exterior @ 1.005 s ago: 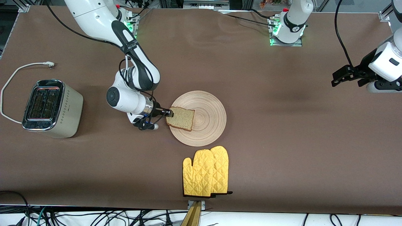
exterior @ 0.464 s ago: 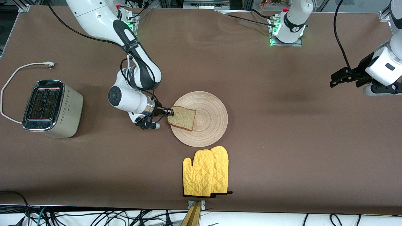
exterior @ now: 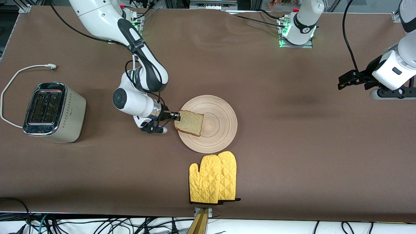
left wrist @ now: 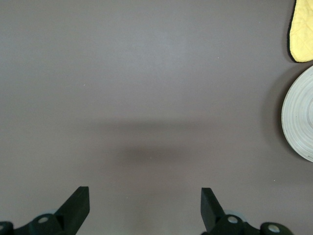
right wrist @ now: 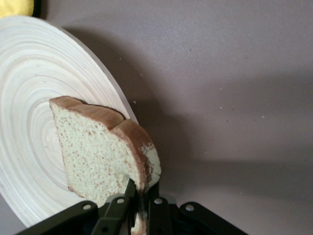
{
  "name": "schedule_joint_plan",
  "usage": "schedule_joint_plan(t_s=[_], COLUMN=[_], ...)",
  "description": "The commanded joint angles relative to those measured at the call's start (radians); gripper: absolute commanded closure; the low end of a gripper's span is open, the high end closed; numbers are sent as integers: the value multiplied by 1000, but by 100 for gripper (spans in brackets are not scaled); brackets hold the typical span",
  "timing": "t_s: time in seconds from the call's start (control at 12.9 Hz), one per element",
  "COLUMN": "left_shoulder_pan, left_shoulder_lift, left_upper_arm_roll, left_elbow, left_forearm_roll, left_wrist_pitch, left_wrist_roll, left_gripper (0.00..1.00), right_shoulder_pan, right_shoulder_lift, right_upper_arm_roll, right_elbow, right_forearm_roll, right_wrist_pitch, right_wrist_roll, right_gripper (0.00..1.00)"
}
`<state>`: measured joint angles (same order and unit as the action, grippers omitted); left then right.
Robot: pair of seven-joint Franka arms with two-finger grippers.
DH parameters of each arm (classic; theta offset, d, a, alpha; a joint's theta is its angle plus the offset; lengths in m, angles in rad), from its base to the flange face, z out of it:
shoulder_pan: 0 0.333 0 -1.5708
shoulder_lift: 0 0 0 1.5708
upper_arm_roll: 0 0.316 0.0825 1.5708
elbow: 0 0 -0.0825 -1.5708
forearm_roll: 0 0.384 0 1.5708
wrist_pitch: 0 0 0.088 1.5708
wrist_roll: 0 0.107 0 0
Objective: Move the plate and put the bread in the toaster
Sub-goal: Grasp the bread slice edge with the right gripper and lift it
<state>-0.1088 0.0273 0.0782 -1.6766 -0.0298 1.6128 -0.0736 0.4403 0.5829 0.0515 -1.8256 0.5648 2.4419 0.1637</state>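
The round light-wood plate (exterior: 216, 125) lies mid-table. The speckled bread slice (exterior: 189, 123) is tilted over the plate's edge nearest the toaster; in the right wrist view the bread (right wrist: 98, 152) stands against the plate (right wrist: 34, 98). My right gripper (exterior: 175, 115) is shut on the bread's crust edge, and its own view shows this grip (right wrist: 143, 196). The cream toaster (exterior: 53, 112) stands at the right arm's end of the table, slots empty. My left gripper (exterior: 345, 80) is open and empty over bare table at the left arm's end, as its own view shows (left wrist: 145, 205).
A pair of yellow oven mitts (exterior: 213, 177) lies just nearer the front camera than the plate, almost touching it. The toaster's white cord (exterior: 19, 74) loops beside it. The mitt's tip (left wrist: 303, 29) and plate rim (left wrist: 301, 117) show in the left wrist view.
The right gripper and the bread have shifted slightly toward the plate's centre, and the plate has slid a little with them. The left gripper has barely moved.
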Motion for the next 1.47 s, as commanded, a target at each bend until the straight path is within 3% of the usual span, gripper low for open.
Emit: schedule_joint_plan(t_s=[0.0,0.15,0.39,0.77,1.24,1.39], left_shoulder_pan=[1,1,3,3,5,5], left_shoulder_lift=[6,8,5,3,3,2], left_upper_arm_roll=[-5,-3,0,-17,-15,-14], left_elbow=[12,15,14,34,34,32], left_forearm_roll=[24,24,22,22,10,11], left_wrist_pitch=[10,10,9,12,68,59], left_wrist_roll=[-3,-12,-11,-3,-14,-14], left_gripper=[0,0,0,0,0,0], right_shoulder_pan=[18,18,18,14,21,31], right_shoulder_lift=[-14,-14,-14,-15,-23,-15], right_upper_arm_roll=[-7,-9,-10,-27,-33,-33], right_elbow=[0,0,15,121,144,141], right_forearm_roll=[-103,-115,-215,-269,-454,-555], right_wrist_pitch=[-1,-6,-29,-194,-244,-244], right_wrist_roll=[0,-3,0,5,28,75], right_gripper=[100,100,100,100,100,100])
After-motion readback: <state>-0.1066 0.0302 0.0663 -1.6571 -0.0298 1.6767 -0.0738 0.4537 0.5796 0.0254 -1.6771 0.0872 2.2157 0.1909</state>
